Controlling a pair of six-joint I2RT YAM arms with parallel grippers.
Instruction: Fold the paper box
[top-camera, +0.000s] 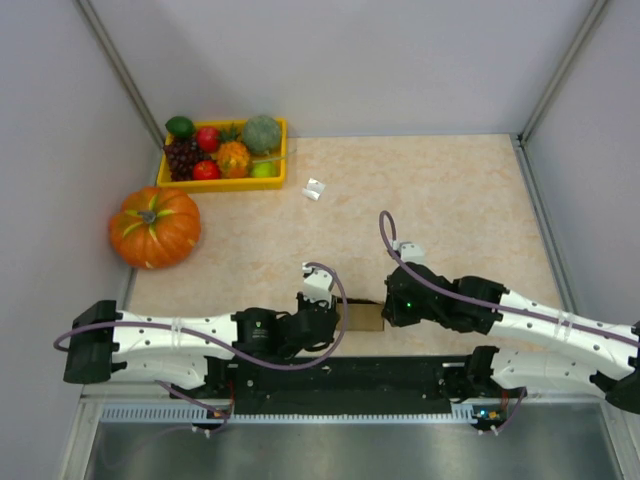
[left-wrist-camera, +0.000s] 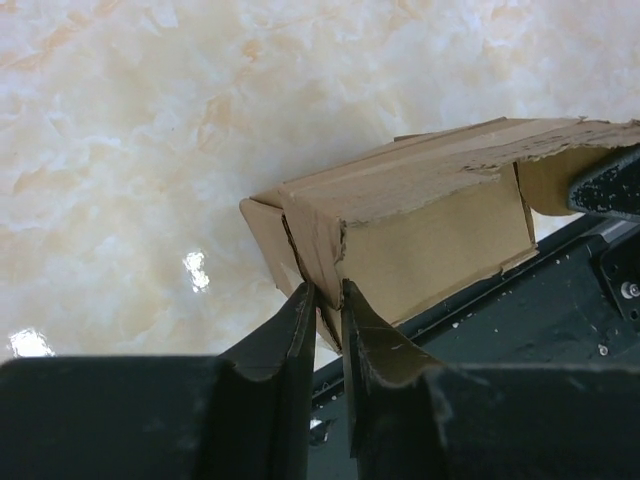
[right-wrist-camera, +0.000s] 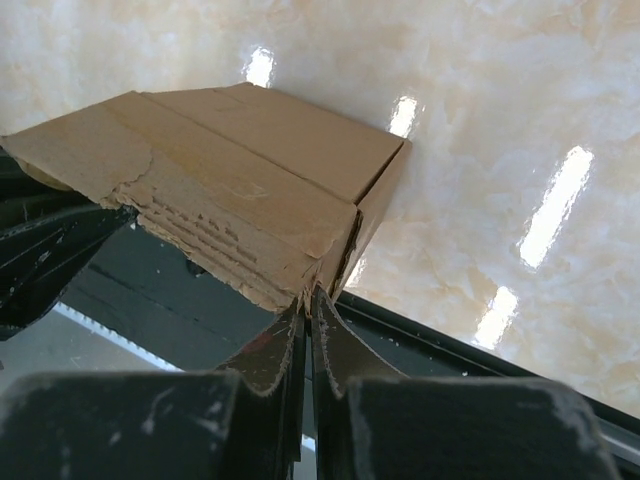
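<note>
The paper box (top-camera: 362, 316) is a small brown cardboard box with a torn top flap, sitting at the table's near edge between my two grippers. In the left wrist view the paper box (left-wrist-camera: 430, 240) fills the middle. My left gripper (left-wrist-camera: 328, 297) straddles its near corner wall with the jaws shut on it. In the right wrist view the paper box (right-wrist-camera: 250, 180) lies just ahead. My right gripper (right-wrist-camera: 307, 300) is shut on the lower corner of its torn flap. From above, the left gripper (top-camera: 338, 320) is at the box's left end and the right gripper (top-camera: 388, 308) at its right end.
A yellow tray (top-camera: 222, 184) of fruit stands at the back left, with an orange pumpkin (top-camera: 155, 226) in front of it. A tiny white object (top-camera: 314, 189) lies mid-table. The black base rail (top-camera: 340, 375) runs right in front of the box along the near edge.
</note>
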